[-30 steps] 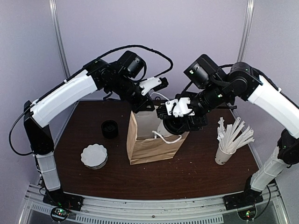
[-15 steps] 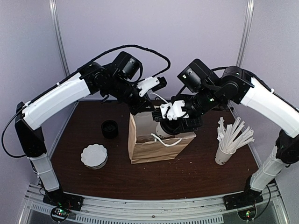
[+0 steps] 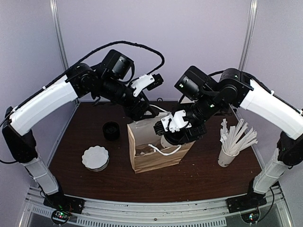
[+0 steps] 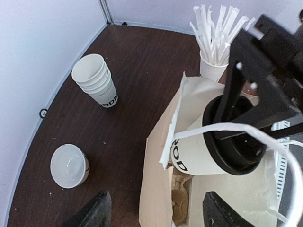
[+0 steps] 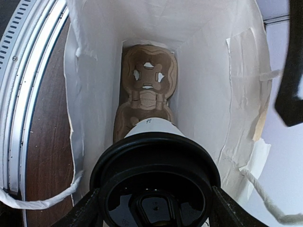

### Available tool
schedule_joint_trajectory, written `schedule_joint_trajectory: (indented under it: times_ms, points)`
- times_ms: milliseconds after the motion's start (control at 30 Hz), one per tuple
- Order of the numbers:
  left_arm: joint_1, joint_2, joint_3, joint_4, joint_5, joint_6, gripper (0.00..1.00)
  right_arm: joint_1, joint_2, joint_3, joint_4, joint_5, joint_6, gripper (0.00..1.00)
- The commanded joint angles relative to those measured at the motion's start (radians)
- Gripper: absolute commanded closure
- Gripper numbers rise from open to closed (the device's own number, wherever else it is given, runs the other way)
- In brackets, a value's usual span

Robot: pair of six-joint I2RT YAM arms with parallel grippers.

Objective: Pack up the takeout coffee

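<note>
The takeout coffee (image 5: 154,179), a white paper cup with a black lid (image 4: 236,142), hangs tilted in the mouth of a brown paper bag (image 3: 154,158). My right gripper (image 5: 154,203) is shut on it, one finger on each side of the lid rim. From above, that gripper (image 3: 177,132) hides most of the cup. A brown pulp cup carrier (image 5: 147,80) lies at the bottom of the bag, below the cup. My left gripper (image 4: 158,201) is open, its fingers spread wide on either side of the bag's back edge (image 4: 158,189) and touching nothing. It hovers at the bag's rear left (image 3: 142,112).
A nested stack of white cups (image 3: 95,157) stands at the front left of the table (image 3: 208,184). A black round piece (image 3: 111,130) sits behind the stack. A white cup full of paper-wrapped sticks (image 3: 229,153) stands right of the bag. The bag's white cord handles (image 3: 165,150) hang loose.
My left gripper has opened and let go of the bag's rear edge. My right gripper has carried the cup down into the bag's mouth.
</note>
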Motion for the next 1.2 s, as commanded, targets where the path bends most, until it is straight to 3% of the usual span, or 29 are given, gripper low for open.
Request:
schedule_joint_trajectory:
  times_ms: [0,133,233,367,500,767,1167]
  points:
    - [-0.014,-0.116,0.035,0.044,0.024,0.023,0.26,0.035,-0.01,0.016,-0.097,-0.008,-0.018,0.44]
    - [-0.01,-0.189,-0.013,0.112,-0.071,0.036,0.14,0.079,-0.026,0.01,-0.145,-0.031,-0.003,0.44]
    - [0.041,-0.188,-0.089,0.161,-0.114,0.006,0.11,0.108,-0.045,-0.044,-0.143,-0.011,-0.016,0.45]
    - [0.153,-0.127,-0.217,0.261,-0.057,-0.101,0.14,0.122,-0.051,-0.115,-0.121,0.018,-0.031,0.45]
    - [0.182,-0.053,-0.317,0.338,-0.005,-0.133,0.15,0.134,-0.055,-0.151,-0.098,0.029,-0.029,0.45]
    - [0.215,0.087,-0.338,0.398,0.129,-0.157,0.15,0.149,-0.049,-0.199,0.073,0.22,-0.042,0.46]
    - [0.235,0.122,-0.339,0.424,0.332,-0.184,0.17,0.163,-0.039,-0.265,0.18,0.288,-0.078,0.46]
